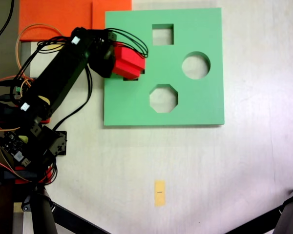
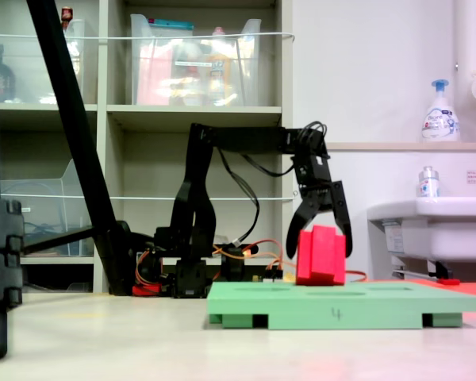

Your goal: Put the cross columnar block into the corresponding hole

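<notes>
One arm: a black Koch arm (image 1: 58,80), base at the first exterior view's left, reaching to the board's left edge.
Gripper: the gripper (image 2: 321,238) points down over the block; in the second exterior view its two fingers (image 2: 343,222) stand apart, one on each side of the block. I cannot tell if they touch it.
Block: the red cross block (image 1: 128,62) stands upright on the board near its left edge. In the second exterior view the block (image 2: 320,255) rises high above the board top, its lower end at the board surface. How deep it sits I cannot tell.
Hole: the cross hole is almost fully covered by the block and the gripper; only a dark notch (image 1: 131,79) shows just under the block in the first exterior view.
Board: a flat green square board (image 1: 195,105) lies on the pale table (image 1: 185,165); seen from the side it is a low slab (image 2: 341,305).
Other cutouts: a square hole (image 1: 162,34) at the top, a round hole (image 1: 196,65) at the right, an octagonal hole (image 1: 163,98) lower in the middle; all three are free.
Orange sheet: an orange sheet (image 1: 53,17) lies at the board's upper left corner.
Tape: a small yellow tape piece (image 1: 159,193) is on the table well below the board.
Background: shelves with clear boxes (image 2: 198,63) behind the arm, a white sink (image 2: 428,226) and a soap bottle (image 2: 440,111) at the second exterior view's right.
</notes>
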You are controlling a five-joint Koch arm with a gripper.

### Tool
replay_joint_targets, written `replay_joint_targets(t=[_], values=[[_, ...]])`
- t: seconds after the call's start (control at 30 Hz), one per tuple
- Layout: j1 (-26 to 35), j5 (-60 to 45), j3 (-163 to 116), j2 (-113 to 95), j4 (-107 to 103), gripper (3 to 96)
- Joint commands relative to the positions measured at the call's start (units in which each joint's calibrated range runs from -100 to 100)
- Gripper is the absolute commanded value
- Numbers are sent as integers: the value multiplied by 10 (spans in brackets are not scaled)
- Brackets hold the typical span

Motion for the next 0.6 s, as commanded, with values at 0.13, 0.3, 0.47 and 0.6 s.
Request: replay_joint_targets(t=[0.13,0.3,0.47,0.6], values=[[0,-1,11,-54,43,340],[-1,-1,4,-108,16,340],[0,-1,-1,-171,4,339],[0,-4,-13,-213,-2,339]])
